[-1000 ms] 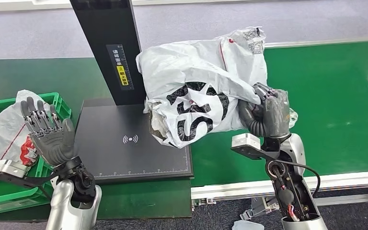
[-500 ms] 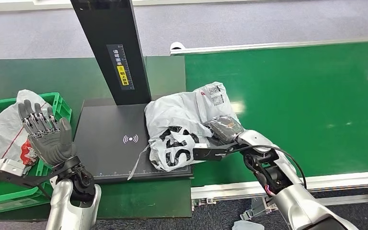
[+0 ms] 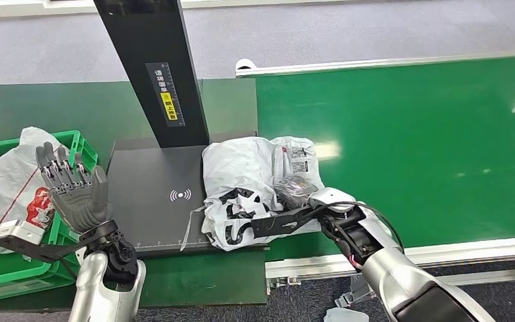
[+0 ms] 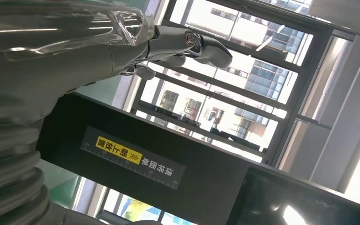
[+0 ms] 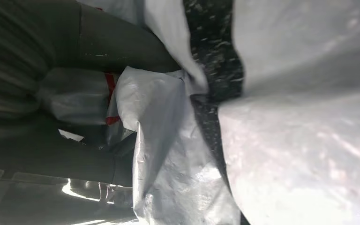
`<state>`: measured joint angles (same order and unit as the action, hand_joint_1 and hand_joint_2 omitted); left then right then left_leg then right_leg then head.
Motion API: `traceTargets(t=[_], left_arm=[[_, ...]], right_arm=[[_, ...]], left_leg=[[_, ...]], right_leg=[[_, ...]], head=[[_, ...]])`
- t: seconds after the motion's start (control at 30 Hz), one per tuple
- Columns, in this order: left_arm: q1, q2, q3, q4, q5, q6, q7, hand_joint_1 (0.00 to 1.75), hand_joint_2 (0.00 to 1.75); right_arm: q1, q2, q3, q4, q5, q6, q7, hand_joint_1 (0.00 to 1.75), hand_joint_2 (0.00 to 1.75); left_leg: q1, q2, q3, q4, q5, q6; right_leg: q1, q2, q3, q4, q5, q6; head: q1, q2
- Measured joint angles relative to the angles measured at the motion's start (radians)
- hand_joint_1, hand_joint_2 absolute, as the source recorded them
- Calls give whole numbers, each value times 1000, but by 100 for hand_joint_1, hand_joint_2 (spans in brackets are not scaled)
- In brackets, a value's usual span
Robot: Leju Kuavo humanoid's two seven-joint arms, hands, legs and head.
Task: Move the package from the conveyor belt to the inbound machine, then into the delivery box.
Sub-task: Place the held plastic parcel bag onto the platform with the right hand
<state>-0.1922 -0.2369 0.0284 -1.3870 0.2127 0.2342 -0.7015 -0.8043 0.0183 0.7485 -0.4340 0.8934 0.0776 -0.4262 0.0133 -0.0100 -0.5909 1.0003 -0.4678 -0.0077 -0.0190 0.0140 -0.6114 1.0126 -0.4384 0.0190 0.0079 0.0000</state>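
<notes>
I see one bin (image 3: 74,144) far left with one bag (image 3: 7,184) in it. My left hand (image 3: 74,191) is raised beside it, fingers spread, empty. One package (image 3: 251,188) lies on the scanner's (image 3: 151,201) right edge; my right hand (image 3: 295,191) grips it, so the bin lies leftward.

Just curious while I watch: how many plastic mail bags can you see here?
2. One bag lies on the black scanner plate, with the right hand on it. The other bag sits in the green crate at the left. More may be hidden underneath it.
</notes>
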Motion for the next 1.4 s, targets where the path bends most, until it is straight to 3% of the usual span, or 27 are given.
traceTargets(t=[0.27,0.83,1.17,1.4], left_arm=[[0,0,-1,0,-1,0,0,0,175],[0,0,0,0,-1,0,0,0,175],[1,-14,-2,-1,1,-20,0,0,175],[-14,-18,-33,6,3,-99,0,0,175]], right_arm=[[-15,30,16,30,0,-6,-4,175,175],[-23,40,28,49,-3,-29,-22,175,175],[-22,135,38,31,-25,-433,-98,175,175],[-23,155,-24,-38,88,-756,-61,175,175]], left_leg=[[0,4,1,0,-1,-1],[1,5,2,0,-1,-1],[2,5,1,0,-1,-2],[1,3,0,0,-1,-1]], right_leg=[[0,4,0,0,0,0],[0,5,0,0,0,-1],[2,5,-1,1,1,-2],[0,4,-1,0,1,-1]], head=[[0,0],[0,0],[0,0],[0,0]])
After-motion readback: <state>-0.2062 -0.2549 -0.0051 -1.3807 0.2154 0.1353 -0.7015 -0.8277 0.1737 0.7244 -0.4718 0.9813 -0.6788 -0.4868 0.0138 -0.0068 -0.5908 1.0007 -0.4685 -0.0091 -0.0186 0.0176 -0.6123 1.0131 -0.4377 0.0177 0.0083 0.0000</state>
